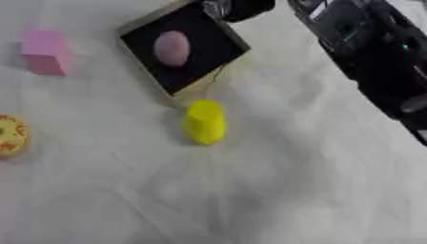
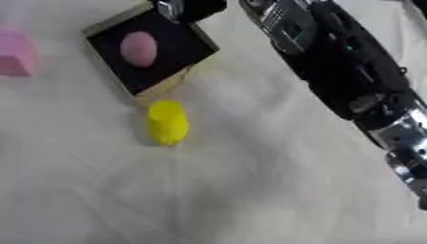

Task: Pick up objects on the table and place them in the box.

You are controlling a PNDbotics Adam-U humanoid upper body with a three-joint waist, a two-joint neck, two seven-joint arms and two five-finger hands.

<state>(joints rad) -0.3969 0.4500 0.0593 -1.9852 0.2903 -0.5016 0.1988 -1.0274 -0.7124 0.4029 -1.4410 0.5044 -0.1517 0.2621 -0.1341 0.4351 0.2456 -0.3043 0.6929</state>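
Yellow cylinder (image 1: 204, 122) just below box (image 1: 215, 72); right hand (image 2: 193, 8) at box's far corner.

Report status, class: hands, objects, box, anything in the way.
Right hand at box's far corner, fingers unclear; left hand unseen. Pink egg shape in box. Yellow object, pink block, orange ring still out. Nothing blocking.

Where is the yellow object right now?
The yellow object lies on the white table near the middle of the left eye view, just in front of the box's near corner; the box holds a pink egg-shaped thing.
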